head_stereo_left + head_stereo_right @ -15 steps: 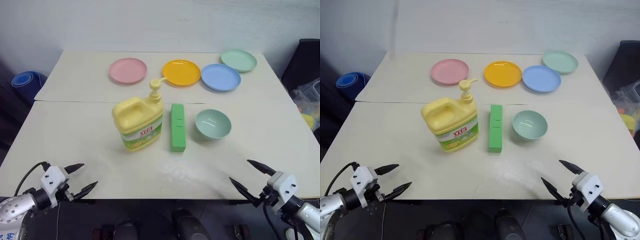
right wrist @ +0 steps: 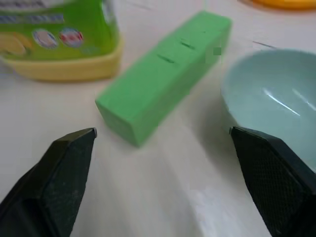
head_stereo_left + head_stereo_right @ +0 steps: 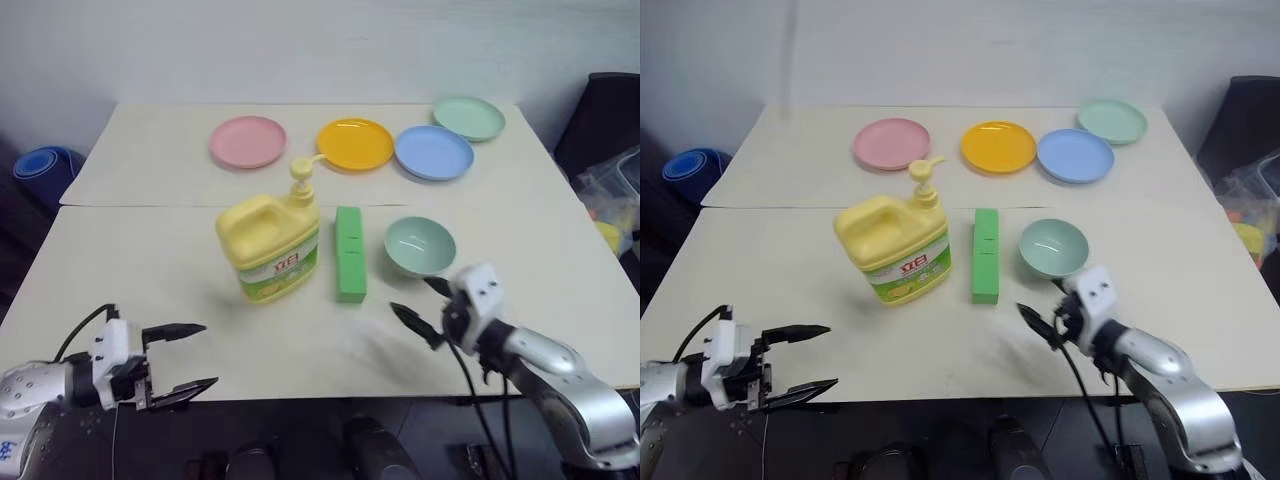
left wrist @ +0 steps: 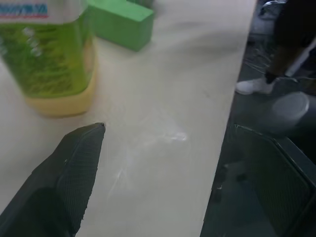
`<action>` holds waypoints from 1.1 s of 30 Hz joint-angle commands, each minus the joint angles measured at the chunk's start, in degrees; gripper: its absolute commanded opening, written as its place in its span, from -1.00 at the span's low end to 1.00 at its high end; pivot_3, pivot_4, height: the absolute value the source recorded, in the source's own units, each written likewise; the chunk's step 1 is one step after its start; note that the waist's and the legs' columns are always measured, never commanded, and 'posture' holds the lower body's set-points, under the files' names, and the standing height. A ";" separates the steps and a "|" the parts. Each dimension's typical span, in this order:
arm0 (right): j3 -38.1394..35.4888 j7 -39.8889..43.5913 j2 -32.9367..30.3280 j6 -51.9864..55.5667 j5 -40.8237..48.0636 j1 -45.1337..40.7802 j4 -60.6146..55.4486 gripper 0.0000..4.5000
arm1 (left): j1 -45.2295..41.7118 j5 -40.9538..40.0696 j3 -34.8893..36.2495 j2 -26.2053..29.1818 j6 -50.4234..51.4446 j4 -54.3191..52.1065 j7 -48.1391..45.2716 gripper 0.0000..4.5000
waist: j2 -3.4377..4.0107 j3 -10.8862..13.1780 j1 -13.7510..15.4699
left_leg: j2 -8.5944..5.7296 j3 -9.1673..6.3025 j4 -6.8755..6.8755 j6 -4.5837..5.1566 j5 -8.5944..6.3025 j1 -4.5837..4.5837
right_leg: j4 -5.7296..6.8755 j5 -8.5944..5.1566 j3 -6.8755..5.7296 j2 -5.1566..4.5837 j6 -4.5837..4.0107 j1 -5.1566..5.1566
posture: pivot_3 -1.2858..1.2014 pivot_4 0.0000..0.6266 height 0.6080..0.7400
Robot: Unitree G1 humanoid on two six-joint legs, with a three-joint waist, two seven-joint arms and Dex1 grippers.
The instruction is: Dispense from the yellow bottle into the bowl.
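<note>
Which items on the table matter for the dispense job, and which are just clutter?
Job:
- yellow bottle, pump on top
- bowl, right of the green block
- left hand and right hand, both open, empty

Lying about:
- green block, between bottle and bowl
- pink plate
- orange plate
- blue plate
- green plate

The only lettering sits on the yellow bottle (image 3: 268,250): its green-and-white label carries a few red characters near the top edge, too small in the head views to read for certain. In the left wrist view the same label shows a strip of blue print, too blurred to make out.
</note>
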 commanded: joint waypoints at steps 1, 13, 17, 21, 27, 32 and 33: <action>2.57 -7.67 5.71 13.10 0.23 -6.32 2.53 1.00 | -1.80 -1.48 -0.61 0.55 3.22 -3.22 1.34 0.99 | -0.06 -0.04 -0.08 | -0.01 0.01 -0.04 0.00 0.00 -0.08 | 0.02 0.00 -0.01 -0.01 0.00 -0.14 | 0.03 -0.52 1.00; 1.87 -20.11 25.31 20.88 -5.33 -21.22 14.30 1.00 | 3.37 -1.01 1.64 -1.03 7.05 -10.61 5.69 0.99 | -0.14 -0.09 -4.77 | 0.04 0.11 0.40 -0.23 0.13 -1.08 | 1.32 -0.03 -0.10 0.02 -0.06 -1.76 | 0.03 -0.52 1.00; -0.20 -19.24 25.48 24.85 -3.79 -23.74 12.19 1.00 | 4.16 -1.49 3.09 -1.45 7.91 -11.60 7.27 0.99 | -0.14 -0.09 -4.98 | 0.01 0.06 0.35 -0.24 0.13 -1.09 | 1.31 -0.04 -0.14 -0.02 -0.06 -1.75 | 0.03 -0.52 1.00; 1.43 -18.37 26.46 25.94 -4.12 -27.43 13.94 1.00 | 4.69 -1.31 2.94 -1.81 8.17 -12.15 7.80 0.99 | -0.14 -0.09 -5.24 | 0.02 0.05 0.33 -0.24 0.13 -1.11 | 1.29 -0.04 -0.18 -0.02 -0.07 -1.77 | 0.03 -0.52 1.00; 7.21 -21.07 29.54 18.83 -10.94 -30.11 25.27 1.00 | 5.02 -1.31 2.75 -2.46 9.14 -13.56 8.59 0.99 | -0.15 -0.09 -6.34 | 0.01 0.01 0.27 -0.26 0.14 -1.11 | 1.29 -0.05 -0.26 -0.03 -0.08 -1.76 | 0.03 -0.52 1.00; 9.38 -23.70 32.61 14.70 -15.79 -30.40 32.82 1.00 | 5.38 -1.48 3.21 -2.53 9.64 -14.07 8.77 0.99 | -0.15 -0.09 -7.18 | 0.03 -0.04 0.25 -0.27 0.15 -1.14 | 1.33 -0.05 -0.33 -0.02 -0.09 -1.80 | 0.03 -0.52 1.00; 8.83 -23.70 33.93 14.34 -15.57 -30.42 33.66 0.92 | 5.46 -1.49 3.19 -2.58 9.71 -14.22 8.79 1.00 | -0.14 -0.09 -7.33 | 0.03 -0.07 0.25 -0.27 0.15 -1.14 | 1.34 -0.05 -0.40 -0.04 -0.10 -1.80 | 0.03 -0.52 1.00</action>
